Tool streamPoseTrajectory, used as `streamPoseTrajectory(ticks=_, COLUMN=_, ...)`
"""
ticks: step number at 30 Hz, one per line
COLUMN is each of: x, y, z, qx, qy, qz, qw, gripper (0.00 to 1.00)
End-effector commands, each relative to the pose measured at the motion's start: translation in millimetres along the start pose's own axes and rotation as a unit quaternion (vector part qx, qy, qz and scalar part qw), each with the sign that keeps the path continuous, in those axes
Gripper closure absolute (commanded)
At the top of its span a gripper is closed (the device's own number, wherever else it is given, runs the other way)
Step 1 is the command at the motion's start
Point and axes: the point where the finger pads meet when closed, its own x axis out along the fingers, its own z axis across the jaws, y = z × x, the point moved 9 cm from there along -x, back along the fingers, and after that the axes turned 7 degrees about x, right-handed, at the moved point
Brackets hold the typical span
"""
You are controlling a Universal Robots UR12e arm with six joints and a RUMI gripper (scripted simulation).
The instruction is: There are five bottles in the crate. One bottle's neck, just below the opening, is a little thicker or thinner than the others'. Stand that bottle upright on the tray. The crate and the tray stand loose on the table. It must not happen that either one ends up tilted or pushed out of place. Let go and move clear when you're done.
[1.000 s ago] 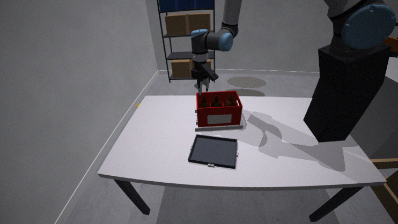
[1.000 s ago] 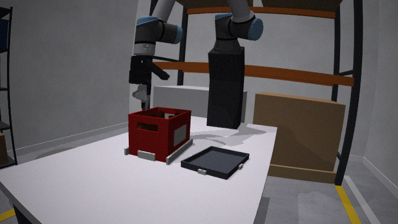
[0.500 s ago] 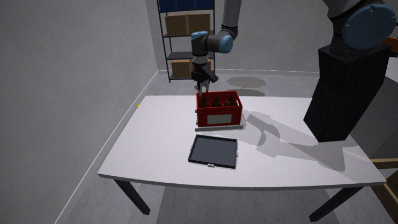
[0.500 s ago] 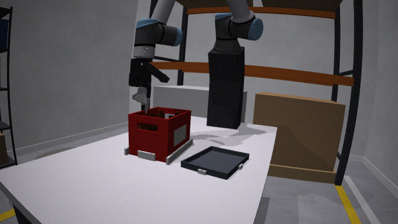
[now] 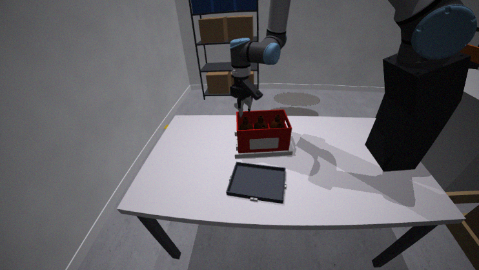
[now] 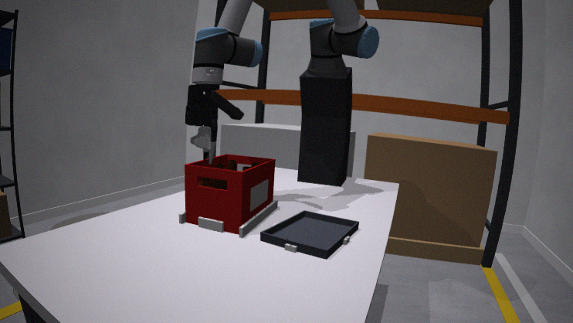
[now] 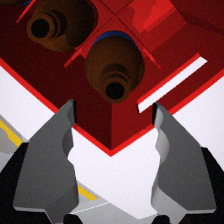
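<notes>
Hovering above one corner of the single red crate (image 5: pixel 244 141) (image 6: pixel 214 204) (image 7: pixel 90 120), the pincer (image 5: pixel 244 113) (image 6: pixel 208 158) (image 7: pixel 114 102) is partly open, holding nothing. Three brown bottles (image 5: pixel 261 122) (image 6: pixel 232 164) (image 7: pixel 115 70) show from the top, all inside the crate; which has the odd neck, I cannot tell. One dark, low-rimmed tray (image 5: pixel 257 182) (image 6: pixel 313 234) lies flat on the white bench (image 5: pixel 184 167) (image 6: pixel 140 260) (image 7: pixel 110 175), a strip of bench separating it from the crate. No bottle stands within its rim.

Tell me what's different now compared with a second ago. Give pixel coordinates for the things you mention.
The gripper (image 5: pixel 244 114) (image 6: pixel 208 160) (image 7: pixel 114 102) has come down slightly toward the corner of the red crate (image 5: pixel 243 143) (image 6: pixel 212 205) (image 7: pixel 129 120). Nothing has been taken hold of or let go; its fingers stand apart with nothing between them. The crate and the tray (image 5: pixel 257 181) (image 6: pixel 313 234) look unmoved.
</notes>
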Motion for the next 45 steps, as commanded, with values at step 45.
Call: streamPoseTrajectory(ticks=45, x=-0.6, y=3.7, z=0.1, qx=0.0, qy=0.0, qz=-0.001, qw=1.0, gripper=0.62)
